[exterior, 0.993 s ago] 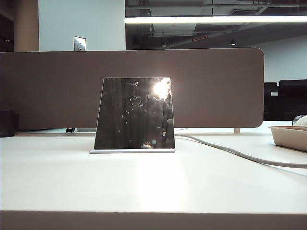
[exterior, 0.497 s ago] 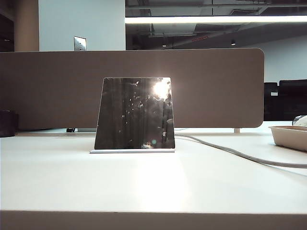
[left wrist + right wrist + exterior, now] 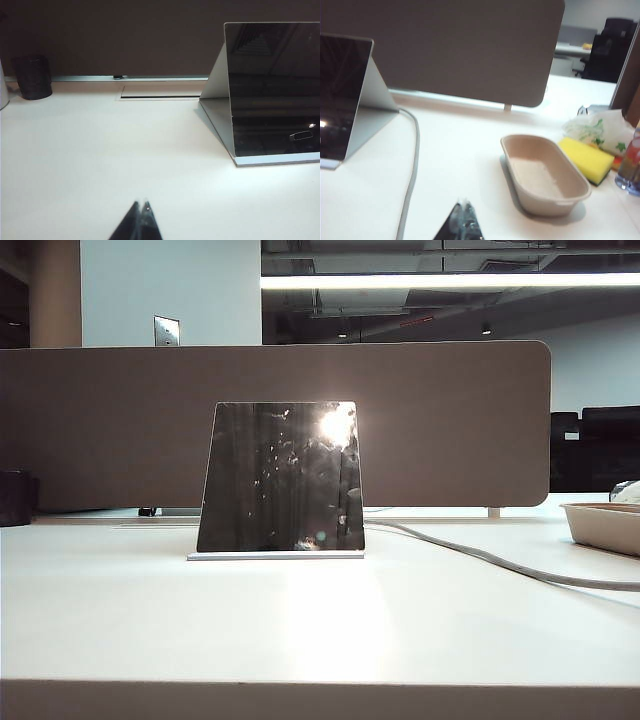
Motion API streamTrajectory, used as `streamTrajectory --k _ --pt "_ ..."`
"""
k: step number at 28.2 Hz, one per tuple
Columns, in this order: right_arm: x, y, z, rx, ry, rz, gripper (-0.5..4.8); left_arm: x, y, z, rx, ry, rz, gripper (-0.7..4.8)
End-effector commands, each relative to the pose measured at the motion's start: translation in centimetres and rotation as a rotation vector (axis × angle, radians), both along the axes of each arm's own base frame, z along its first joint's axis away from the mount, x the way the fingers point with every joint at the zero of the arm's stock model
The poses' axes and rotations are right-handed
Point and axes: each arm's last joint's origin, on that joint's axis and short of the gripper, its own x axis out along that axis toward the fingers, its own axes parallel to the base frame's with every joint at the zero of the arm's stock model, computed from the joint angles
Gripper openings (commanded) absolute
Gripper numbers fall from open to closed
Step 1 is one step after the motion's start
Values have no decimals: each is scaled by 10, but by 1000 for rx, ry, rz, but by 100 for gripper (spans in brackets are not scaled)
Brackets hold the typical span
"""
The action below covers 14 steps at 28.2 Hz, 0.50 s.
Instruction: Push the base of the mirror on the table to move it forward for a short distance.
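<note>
Your mirror (image 3: 280, 478) stands upright on its thin white base (image 3: 275, 556) near the middle of the counter (image 3: 320, 630), its dark face toward the outside camera with a bright glint near the top right corner. Behind it runs the wide brown partition (image 3: 450, 420). A grey cable (image 3: 480, 558) curves from behind the mirror across the counter toward the right edge, and a shallow beige tray (image 3: 603, 525) sits far right.

Neither arm shows in the outside view. Your left hand (image 3: 140, 220) is held level well above bare counter, well apart from the mirror's base; only a dark pointed tip shows, with the fingers pressed together and holding nothing. A dark cup (image 3: 32, 76) stands by the partition. Your right hand (image 3: 462, 222) likewise shows just a closed, empty tip, between the cable and the tray, with a yellow sponge (image 3: 586, 159) beyond the tray.
</note>
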Motion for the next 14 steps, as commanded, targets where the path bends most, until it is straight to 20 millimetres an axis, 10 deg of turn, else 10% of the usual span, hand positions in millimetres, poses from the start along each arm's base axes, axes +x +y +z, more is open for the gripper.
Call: streamTrajectory --k 1,14 --pt "0 1 0 2 14 -10 0 0 0 1 4 -12 3 -1" --pt "0 1 -2 12 33 -30 0 0 0 1 4 -12 3 -1"
